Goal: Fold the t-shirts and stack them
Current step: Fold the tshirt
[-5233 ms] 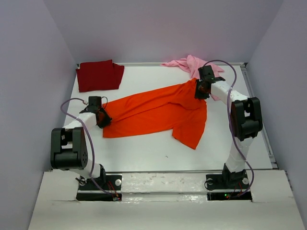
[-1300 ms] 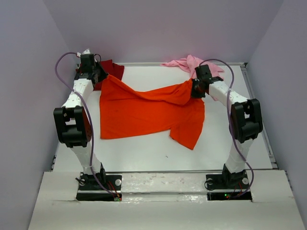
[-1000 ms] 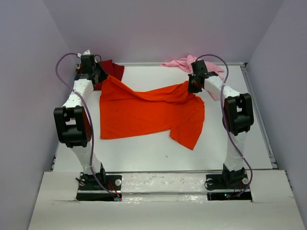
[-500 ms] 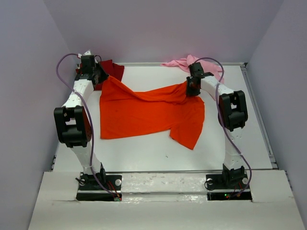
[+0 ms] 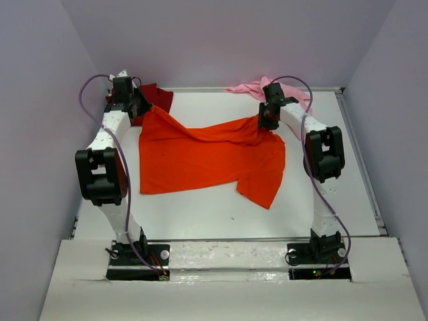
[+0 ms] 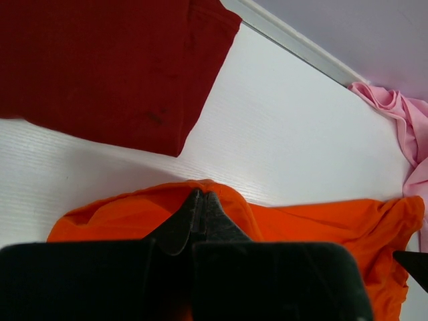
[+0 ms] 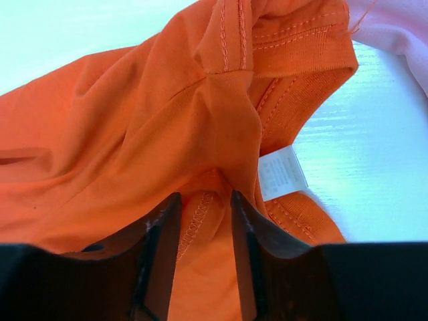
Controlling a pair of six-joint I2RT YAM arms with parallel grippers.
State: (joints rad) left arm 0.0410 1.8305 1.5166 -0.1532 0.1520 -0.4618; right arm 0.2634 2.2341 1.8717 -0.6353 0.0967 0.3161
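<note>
The orange t-shirt point(image 5: 207, 154) lies spread across the middle of the table, its far edge still raised. My left gripper point(image 5: 142, 105) is shut on its back-left corner; the left wrist view shows the fingertips point(image 6: 202, 195) pinched together with orange cloth point(image 6: 301, 227) draped round them. My right gripper point(image 5: 267, 120) is at the shirt's collar end. Its jaws point(image 7: 205, 195) stand apart, with a loose orange seam between them and the white neck label point(image 7: 282, 172) just to the right. The dark red t-shirt point(image 6: 100, 60) lies folded at the back left. The pink t-shirt point(image 5: 257, 87) is crumpled at the back.
The dark red t-shirt point(image 5: 157, 97) is partly hidden behind my left arm. The pink t-shirt point(image 7: 394, 27) lies just past the orange collar, close to my right gripper. A raised rail point(image 5: 214, 89) runs along the table's far edge, and purple walls close in on three sides.
My right gripper has opened a little and is now closing on the orange collar end, after shifting a little left and back. The left gripper has held its corner while lifting it up and back.
</note>
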